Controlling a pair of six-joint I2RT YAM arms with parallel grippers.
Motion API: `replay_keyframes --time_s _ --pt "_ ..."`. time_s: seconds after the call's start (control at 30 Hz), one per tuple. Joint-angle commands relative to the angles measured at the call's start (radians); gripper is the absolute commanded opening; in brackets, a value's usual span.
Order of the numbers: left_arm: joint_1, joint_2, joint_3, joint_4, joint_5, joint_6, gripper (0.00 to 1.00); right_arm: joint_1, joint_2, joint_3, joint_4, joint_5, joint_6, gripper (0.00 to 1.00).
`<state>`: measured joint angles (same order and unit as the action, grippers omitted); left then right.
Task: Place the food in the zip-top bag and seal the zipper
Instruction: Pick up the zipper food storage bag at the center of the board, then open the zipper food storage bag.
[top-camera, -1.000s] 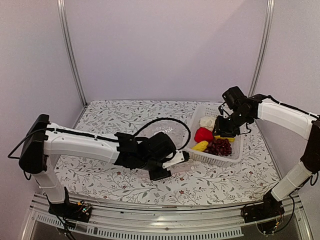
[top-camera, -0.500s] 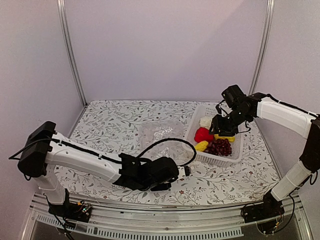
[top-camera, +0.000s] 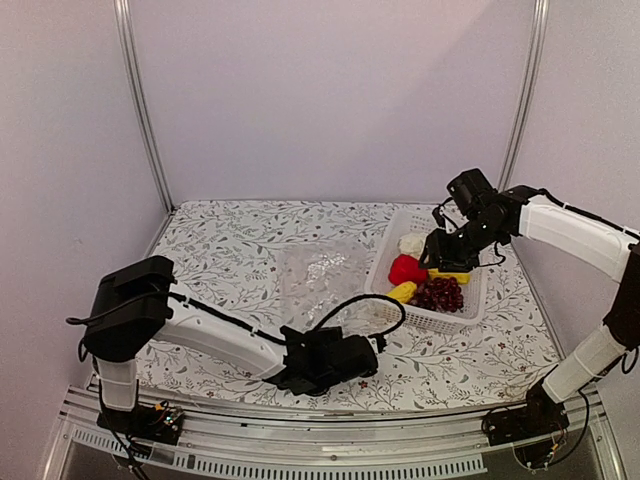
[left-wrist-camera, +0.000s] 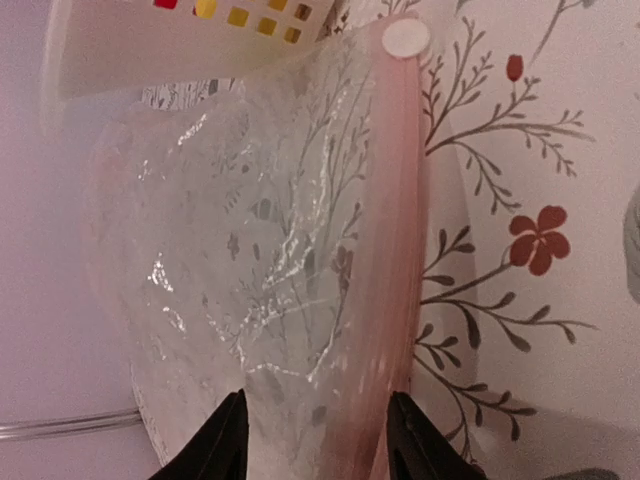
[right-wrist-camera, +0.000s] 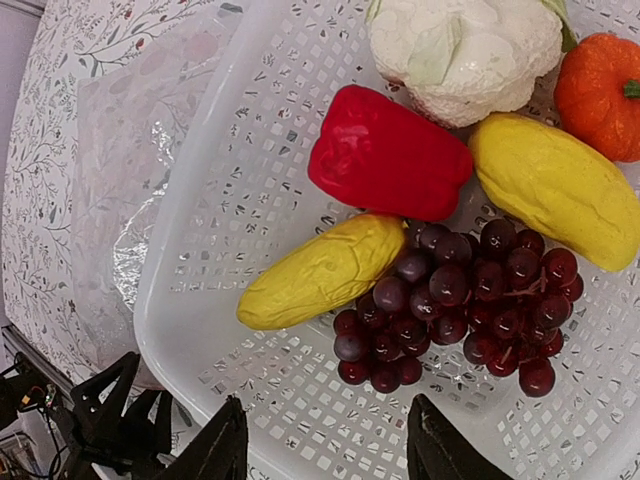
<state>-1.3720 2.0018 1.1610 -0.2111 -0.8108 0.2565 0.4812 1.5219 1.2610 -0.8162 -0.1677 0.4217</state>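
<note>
the zip-top bag (top-camera: 318, 272) lies flat on the flowered counter (top-camera: 210, 250), just left of the white perforated basket (right-wrist-camera: 250, 200). its zipper (left-wrist-camera: 395, 200), a pinkish strip along one edge, ends at a small white round tab (left-wrist-camera: 405, 38) near the basket's corner. the left tool (left-wrist-camera: 318, 450) sits low near the counter's front edge, its fingers (left-wrist-camera: 222, 450) apart and pointed at the bag, with nothing clamped between them. the food (top-camera: 408, 270) is all in the basket: a red pepper (right-wrist-camera: 390, 155), two yellow pieces (right-wrist-camera: 320, 272), a bunch of dark grapes (right-wrist-camera: 460, 300), a white lumpy piece (right-wrist-camera: 465, 50) and a small orange fruit (right-wrist-camera: 600, 85). the right tool (right-wrist-camera: 325, 450) hovers over the basket, fingers apart, gripping nothing.
</note>
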Motion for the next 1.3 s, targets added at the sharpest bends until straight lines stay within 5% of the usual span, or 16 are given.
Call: replay_keyframes --time_s 0.0,0.13,0.33,0.57,0.7,0.87,1.27 --pt "0.008 0.068 0.069 0.004 -0.150 -0.049 0.43 -0.002 -0.055 -0.025 -0.006 -0.007 -0.012 0.53" --pt "0.013 0.077 0.111 -0.047 -0.176 -0.093 0.19 -0.002 -0.064 -0.042 -0.010 -0.013 -0.008 0.53" --pt "0.073 -0.021 0.175 -0.301 -0.166 -0.274 0.00 -0.002 -0.081 -0.003 -0.010 -0.013 -0.006 0.53" --pt "0.166 -0.198 0.261 -0.549 -0.042 -0.504 0.00 0.010 -0.088 0.178 -0.053 0.093 0.034 0.55" --pt "0.231 -0.256 0.347 -0.652 0.036 -0.613 0.00 0.040 -0.043 0.325 -0.042 0.017 0.027 0.56" --pt "0.352 -0.324 0.400 -0.586 0.216 -0.726 0.00 0.097 0.087 0.473 0.016 -0.154 0.019 0.57" --pt "0.463 -0.262 0.556 -0.473 0.323 -0.788 0.00 0.197 0.391 0.743 0.112 -0.338 0.074 0.66"
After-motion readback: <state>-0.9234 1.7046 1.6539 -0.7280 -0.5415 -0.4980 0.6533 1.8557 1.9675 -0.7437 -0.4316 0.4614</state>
